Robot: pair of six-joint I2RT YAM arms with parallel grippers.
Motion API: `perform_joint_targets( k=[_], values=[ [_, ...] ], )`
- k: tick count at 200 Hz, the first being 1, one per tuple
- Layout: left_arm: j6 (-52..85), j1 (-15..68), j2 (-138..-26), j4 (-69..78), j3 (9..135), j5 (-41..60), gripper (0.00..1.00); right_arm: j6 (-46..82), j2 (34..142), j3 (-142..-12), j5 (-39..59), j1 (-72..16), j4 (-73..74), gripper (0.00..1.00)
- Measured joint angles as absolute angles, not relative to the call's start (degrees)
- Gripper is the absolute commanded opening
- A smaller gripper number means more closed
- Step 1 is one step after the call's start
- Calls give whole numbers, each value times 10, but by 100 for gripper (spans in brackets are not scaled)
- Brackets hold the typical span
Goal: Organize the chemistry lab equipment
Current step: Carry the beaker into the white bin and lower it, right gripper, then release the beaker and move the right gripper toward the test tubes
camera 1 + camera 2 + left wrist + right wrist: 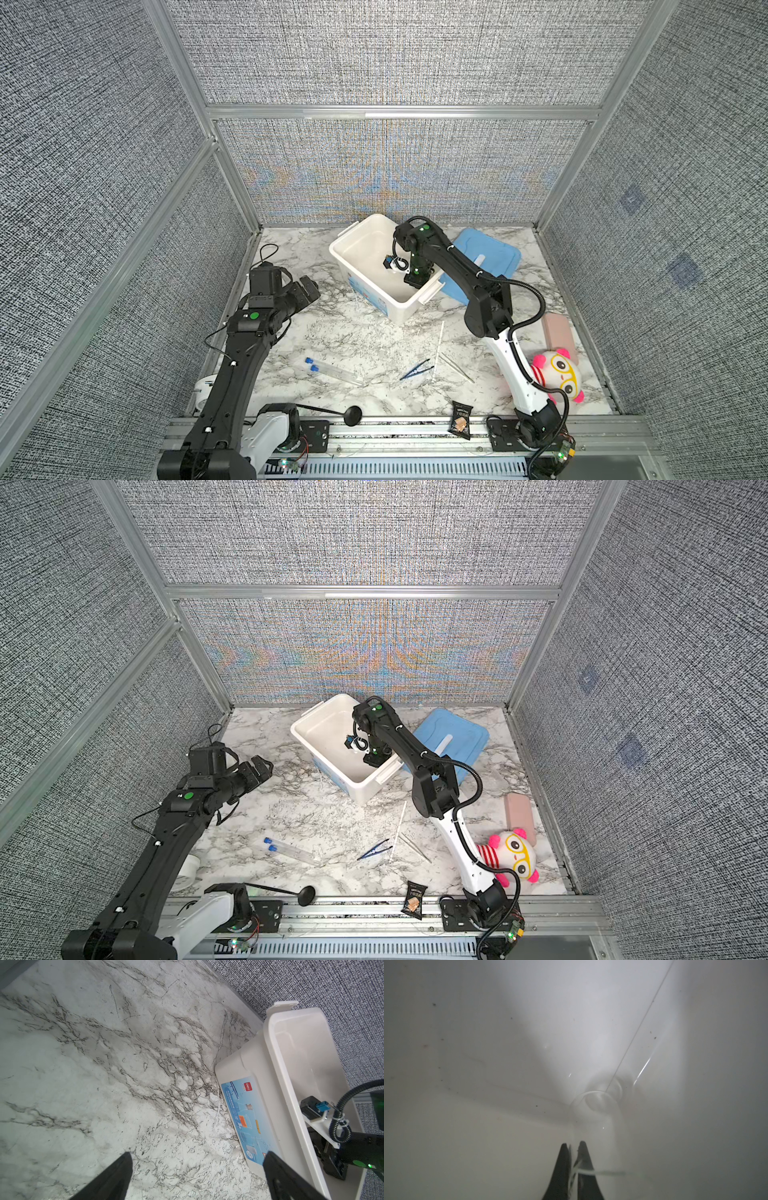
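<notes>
Tubes point(332, 371), two with blue caps, lie side by side on the table point(353, 328) near the front. Blue tweezers point(415, 369), a white stick point(438, 351) and metal tweezers point(456, 368) lie close together to the right of them. Behind stands an open white bin point(397, 311), its blue lid point(496, 255) flat beside it. The right fingers point(564, 1157) reach down into the bin, clamped on the thin edge of a glass piece point(591, 1101), perhaps a funnel. The left fingers point(124, 1164) hang wide apart and empty above bare table left of the bin.
</notes>
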State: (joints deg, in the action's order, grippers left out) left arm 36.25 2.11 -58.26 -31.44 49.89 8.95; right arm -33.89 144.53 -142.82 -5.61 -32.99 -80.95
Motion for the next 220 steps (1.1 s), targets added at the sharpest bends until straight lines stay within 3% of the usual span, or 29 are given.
perform_joint_targets(
  k=[86,144,220],
  values=[
    [371,21,-584,-319,503,91,99,-351,1442,-1390,-102,-322,-792,10],
    [369,21,-573,-322,496,91,99,-353,1414,-1386,-97,-326,-790,30],
    [371,21,-552,-325,489,89,99,-342,1299,-1377,-32,-341,-775,35]
  ],
)
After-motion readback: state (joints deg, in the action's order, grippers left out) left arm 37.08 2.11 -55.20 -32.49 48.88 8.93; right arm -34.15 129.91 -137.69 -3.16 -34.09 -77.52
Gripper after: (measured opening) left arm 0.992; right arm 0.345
